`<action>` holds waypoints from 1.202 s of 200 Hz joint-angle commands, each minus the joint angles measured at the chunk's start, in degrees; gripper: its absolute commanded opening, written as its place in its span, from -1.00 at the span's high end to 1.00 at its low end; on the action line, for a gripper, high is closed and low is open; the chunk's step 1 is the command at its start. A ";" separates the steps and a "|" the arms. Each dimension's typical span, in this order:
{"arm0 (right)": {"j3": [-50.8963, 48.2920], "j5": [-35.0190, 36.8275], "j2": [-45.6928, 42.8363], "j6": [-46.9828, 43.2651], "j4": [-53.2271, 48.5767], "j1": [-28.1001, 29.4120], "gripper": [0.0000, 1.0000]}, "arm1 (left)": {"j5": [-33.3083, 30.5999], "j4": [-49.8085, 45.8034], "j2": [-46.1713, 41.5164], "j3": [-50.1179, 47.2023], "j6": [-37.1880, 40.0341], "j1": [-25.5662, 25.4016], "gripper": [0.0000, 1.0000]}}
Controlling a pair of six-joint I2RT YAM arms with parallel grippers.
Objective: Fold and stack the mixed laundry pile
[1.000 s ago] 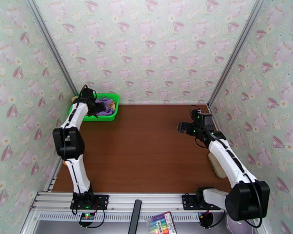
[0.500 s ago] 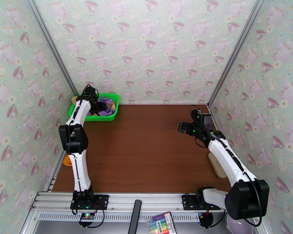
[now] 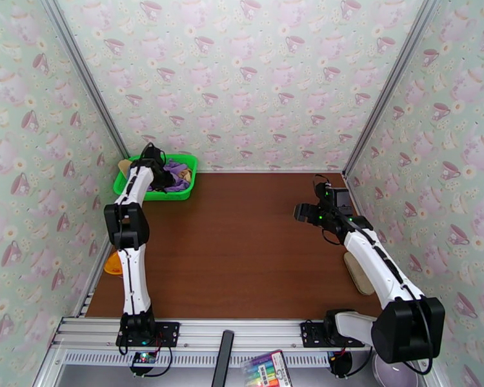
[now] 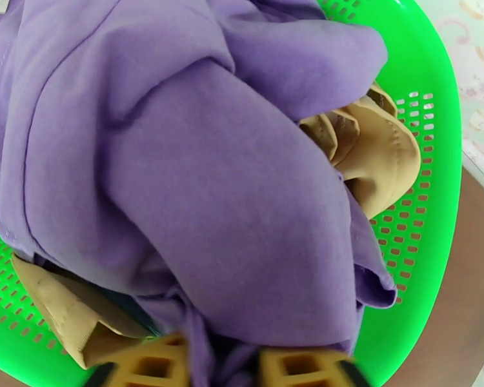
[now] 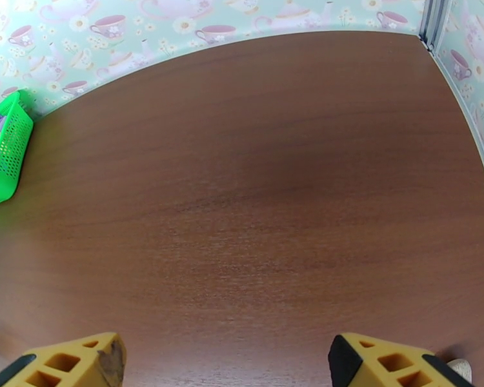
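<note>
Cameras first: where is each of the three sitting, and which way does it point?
Top external: high above and behind the arms, looking down on the brown table; both whole arms show.
Left wrist: on the left arm, looking close down into the green basket at the purple T-shirt; yellow fingertips of the left hand show at the bottom edge.
Right wrist: on the right arm, looking across the table to the back wall; fingertips of the right hand show, wide apart.
Shared: all three see the green basket.

L hand (image 4: 219,366) pushed deeper into basket (image 4: 429,188), now closed onto purple T-shirt (image 4: 210,188); L elbow swung fwd.
</note>
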 commanded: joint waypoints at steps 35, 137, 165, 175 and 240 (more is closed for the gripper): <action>2.50 -1.19 -0.77 1.02 -0.75 0.81 -0.74 | -0.14 -0.97 -8.98 6.89 1.52 -1.08 0.91; 2.17 -1.65 -2.31 1.89 -1.10 1.29 -0.75 | -0.36 -4.02 -12.21 11.50 3.06 -1.36 1.00; 2.30 -1.80 -2.81 1.80 -1.18 1.29 -0.75 | 1.02 -5.94 -15.09 17.07 2.47 -2.42 1.00; 2.31 -2.58 -2.98 1.81 -0.89 1.29 -0.75 | 1.87 -6.99 -16.32 19.80 2.10 -2.77 1.00; 0.39 -20.69 -7.93 -0.80 6.62 5.64 -0.78 | 10.26 -8.32 -29.46 19.09 -2.15 -6.04 1.00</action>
